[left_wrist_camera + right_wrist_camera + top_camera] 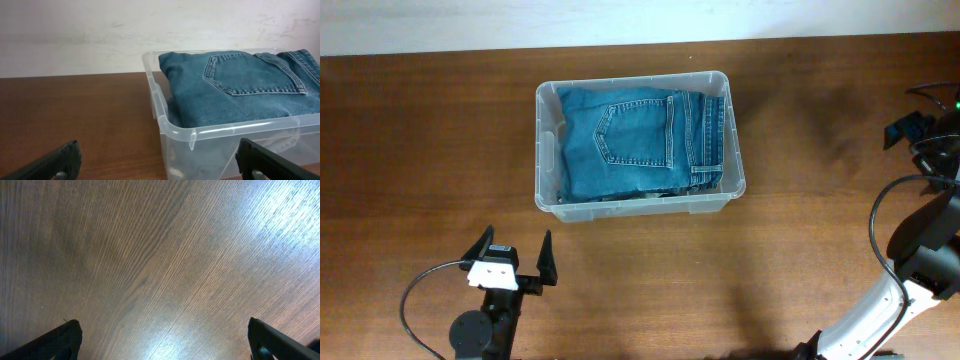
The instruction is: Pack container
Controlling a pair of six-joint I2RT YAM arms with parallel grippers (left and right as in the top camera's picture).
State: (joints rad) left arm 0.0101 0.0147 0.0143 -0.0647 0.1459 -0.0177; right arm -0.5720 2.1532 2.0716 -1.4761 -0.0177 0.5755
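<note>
The clear plastic container (549, 205) stands on the table's middle, with folded blue jeans (630, 140) filling it. In the left wrist view the container (165, 122) is just ahead and to the right, the jeans (240, 90) rising above its rim. My left gripper (513, 250) is open and empty, a little in front of the container's near left corner; it also shows in the left wrist view (160, 162). My right gripper (162, 340) is open and empty over bare wood; in the overhead view it (910, 130) sits at the far right edge.
The wooden table (420, 150) ends at a pale wall (620, 20) along the back. The right arm's white link and black cables (910, 260) occupy the right front corner. The left arm's wrist and cable (470, 330) sit at the front left.
</note>
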